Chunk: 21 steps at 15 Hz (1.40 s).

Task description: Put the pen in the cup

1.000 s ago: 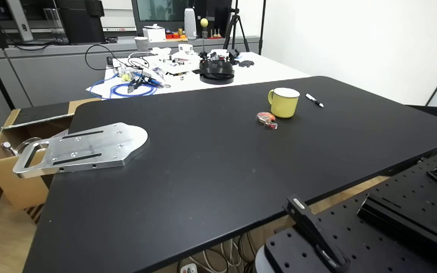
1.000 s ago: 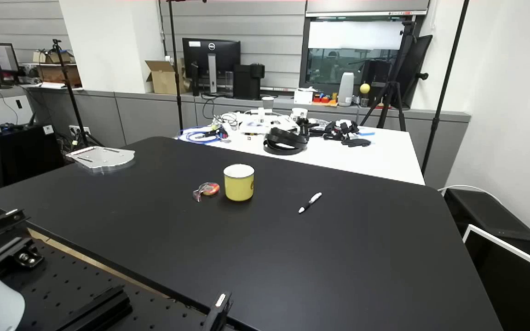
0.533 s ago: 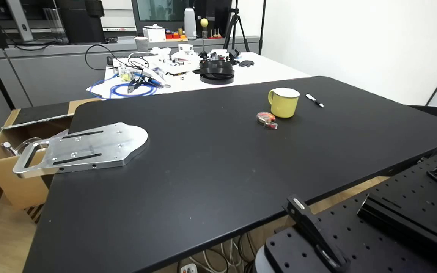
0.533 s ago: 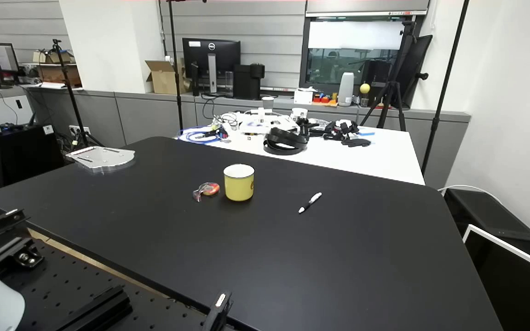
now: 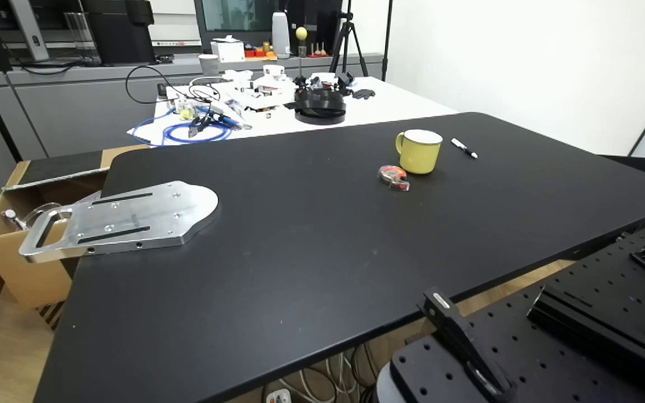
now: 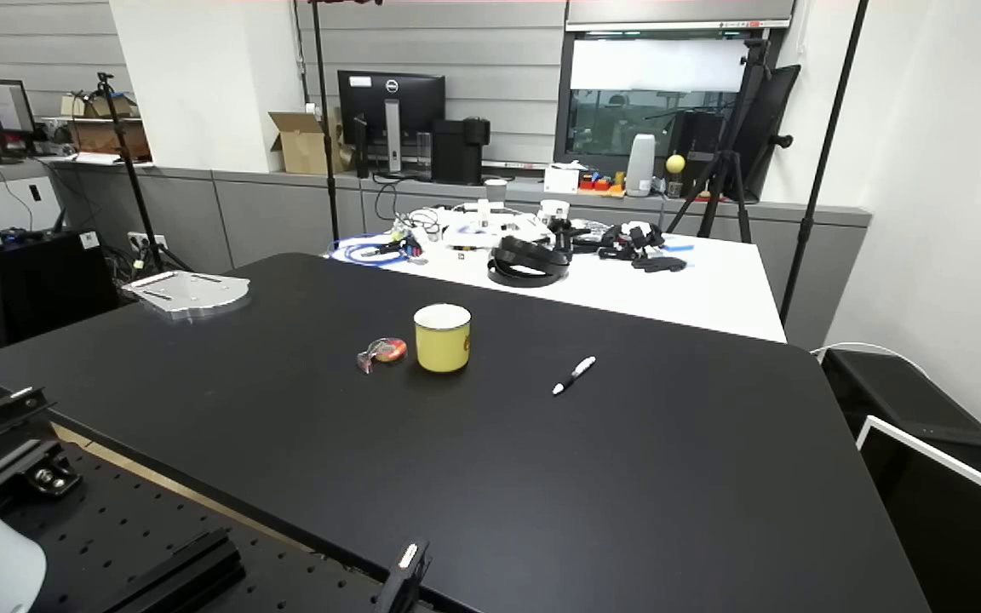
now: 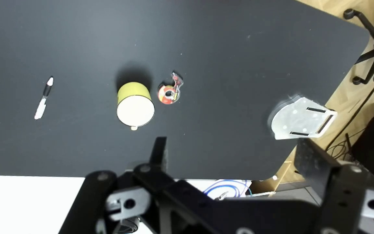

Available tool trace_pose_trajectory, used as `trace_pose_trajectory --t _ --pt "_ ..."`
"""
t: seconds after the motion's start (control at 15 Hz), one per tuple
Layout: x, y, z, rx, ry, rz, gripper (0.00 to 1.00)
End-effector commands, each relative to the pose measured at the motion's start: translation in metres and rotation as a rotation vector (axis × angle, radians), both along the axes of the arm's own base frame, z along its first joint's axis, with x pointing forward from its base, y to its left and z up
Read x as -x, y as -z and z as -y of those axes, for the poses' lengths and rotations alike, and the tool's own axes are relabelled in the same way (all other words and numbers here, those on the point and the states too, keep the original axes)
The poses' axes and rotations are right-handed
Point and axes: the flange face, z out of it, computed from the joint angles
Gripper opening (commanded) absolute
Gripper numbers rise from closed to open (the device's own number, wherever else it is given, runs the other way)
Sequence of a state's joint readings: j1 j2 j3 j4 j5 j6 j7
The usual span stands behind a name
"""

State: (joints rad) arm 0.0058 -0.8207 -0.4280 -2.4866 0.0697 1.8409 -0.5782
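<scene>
The pen, white with a black grip section and a white tip, lies flat on the black table. It shows in both exterior views (image 5: 464, 148) (image 6: 574, 375) and at the left of the wrist view (image 7: 44, 98). The yellow cup stands upright with a white inside, apart from the pen, in both exterior views (image 5: 419, 159) (image 6: 443, 347). The wrist view shows the cup (image 7: 131, 89) from above, its handle towards the bottom. My gripper (image 7: 231, 143) is open and empty, high above the table. It is out of view in both exterior views.
A red clear tape dispenser (image 5: 394, 177) (image 7: 170, 92) lies close beside the cup. A silver metal plate (image 5: 149, 212) (image 7: 299, 120) lies at a table edge, its handle overhanging. A white table (image 6: 669, 294) with cables and clutter adjoins the black table (image 6: 627, 494).
</scene>
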Motion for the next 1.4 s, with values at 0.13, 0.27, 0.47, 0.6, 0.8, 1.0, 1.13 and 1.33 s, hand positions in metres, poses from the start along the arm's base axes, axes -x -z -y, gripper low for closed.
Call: trace_pose_trajectory --t 0.13,0.27,0.47,0.6,0.8,1.0,1.13,1.33 --pt "-0.055 0.005 0.011 0.035 0.004 0.091 1.00" --pt "-0.075 0.009 0.017 0.045 0.012 0.109 1.00" --pt "-0.105 0.016 0.030 0.065 0.033 0.124 1.00" --pt "-0.127 0.021 0.041 0.076 0.072 0.130 1.00" --pt "-0.163 0.028 0.062 0.093 0.159 0.138 1.00" --pt "-0.198 0.036 0.085 0.122 0.231 0.133 1.00" --pt "-0.221 0.039 0.103 0.137 0.306 0.156 1.00" --pt "-0.254 0.047 0.125 0.163 0.417 0.169 1.00"
